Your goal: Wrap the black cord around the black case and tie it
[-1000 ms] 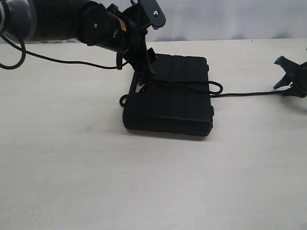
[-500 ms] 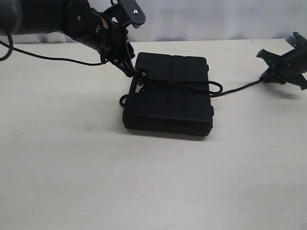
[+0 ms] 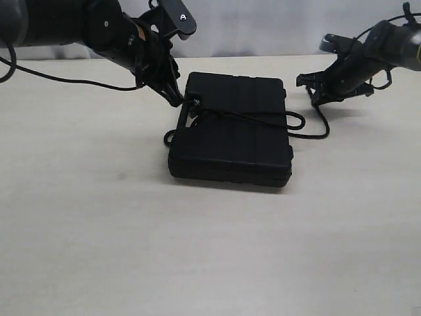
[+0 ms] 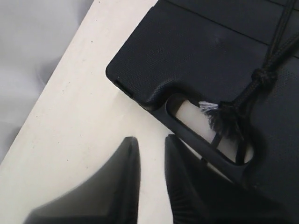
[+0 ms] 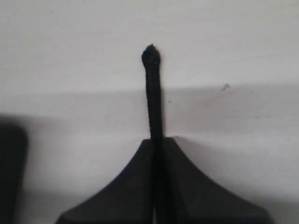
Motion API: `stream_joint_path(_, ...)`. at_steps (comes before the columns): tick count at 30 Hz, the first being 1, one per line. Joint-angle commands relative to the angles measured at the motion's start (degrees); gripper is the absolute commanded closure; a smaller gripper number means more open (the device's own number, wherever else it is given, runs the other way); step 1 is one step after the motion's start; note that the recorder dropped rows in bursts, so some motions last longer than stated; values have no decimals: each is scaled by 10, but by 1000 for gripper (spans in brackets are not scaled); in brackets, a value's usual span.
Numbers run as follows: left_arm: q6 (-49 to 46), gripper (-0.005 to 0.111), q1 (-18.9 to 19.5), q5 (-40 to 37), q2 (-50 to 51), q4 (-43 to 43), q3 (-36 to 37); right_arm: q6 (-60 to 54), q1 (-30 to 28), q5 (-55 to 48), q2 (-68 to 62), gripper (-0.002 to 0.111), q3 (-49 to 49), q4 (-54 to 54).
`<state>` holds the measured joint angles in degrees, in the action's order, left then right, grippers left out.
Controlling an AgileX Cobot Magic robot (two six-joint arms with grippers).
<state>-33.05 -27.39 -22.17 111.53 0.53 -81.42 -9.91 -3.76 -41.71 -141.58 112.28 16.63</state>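
The black case [image 3: 230,131] lies flat on the table, its handle cutout [image 4: 191,116] towards my left arm. The black cord [image 3: 263,118] runs across the lid, and its knot [image 4: 261,77] and frayed tuft [image 4: 219,116] sit at the handle. On the right the cord bends in a slack loop [image 3: 322,128] up to my right gripper [image 3: 316,92], which is shut on it. The cord's end [image 5: 153,93] sticks out past the right gripper [image 5: 159,140]. My left gripper [image 3: 176,99] hovers at the handle's far corner. A narrow gap holding nothing separates the fingers of the left gripper [image 4: 152,138].
A glossy cable [image 3: 66,82] from the left arm trails over the beige tabletop [image 3: 197,250] at the back left. The table's far edge meets a white wall [image 3: 263,26] just behind both arms.
My right gripper swung in from the far right towards the case and shut on the cord, which went from taut to slack. My left gripper shifted slightly at the handle and narrowed.
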Motion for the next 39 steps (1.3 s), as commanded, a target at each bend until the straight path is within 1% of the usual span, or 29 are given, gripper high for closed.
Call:
stream_joint_path(1,-10,87,1,-2,-5,4,0,-11,18,-48,22,104,-19,-69)
stream_joint_path(5,-82,87,0,-3,-3,23,0,-19,19,-26,60,104,-61,-66)
stream_joint_path(7,-165,86,0,-3,-1,68,0,-29,19,-16,79,104,-86,-66)
stream_joint_path(8,-206,86,0,-3,-1,99,0,-29,19,-11,86,104,-96,-66)
stream_joint_path(11,-394,86,-9,-35,-1,239,0,-29,19,0,103,104,-125,-66)
stream_joint_path(14,-595,86,-15,-127,1,399,0,-29,19,-4,112,104,-139,-66)
stream_joint_path(16,-672,86,-15,-171,7,453,0,-33,19,1,120,104,-152,-66)
stream_joint_path(17,-705,83,-15,-181,12,470,0,-34,19,11,127,104,-164,-65)
stream_joint_path(19,-720,73,-16,-169,23,484,0,-34,19,40,145,104,-192,-64)
stream_joint_path(21,-718,63,-16,-131,37,483,0,-34,19,72,164,104,-226,-64)
stream_joint_path(24,-700,49,-16,-37,67,486,0,-34,19,105,195,104,-269,-64)
stream_joint_path(27,-707,49,-21,6,88,483,0,-34,19,103,209,104,-285,-64)
stream_joint_path(28,-730,49,-23,37,98,483,0,-34,19,113,215,104,-296,-64)
stream_joint_path(30,-752,49,-26,68,111,483,0,-34,19,134,227,104,-315,-64)
stream_joint_path(31,-754,49,-26,71,116,483,0,-34,19,136,232,104,-320,-64)
stream_joint_path(32,-755,51,-28,72,117,483,0,-34,19,134,233,104,-320,-64)
stream_joint_path(33,-755,58,-33,88,118,484,0,-31,19,128,236,104,-320,-64)
stream_joint_path(36,-757,89,-37,97,118,484,0,-28,19,110,237,104,-320,-64)
stream_joint_path(37,-757,102,-37,95,119,484,0,-25,19,104,237,104,-320,-64)
stream_joint_path(38,-757,107,-37,93,119,484,0,-10,19,102,237,104,-320,-64)
stream_joint_path(39,-757,107,-39,92,119,486,0,26,16,97,237,104,-320,-64)
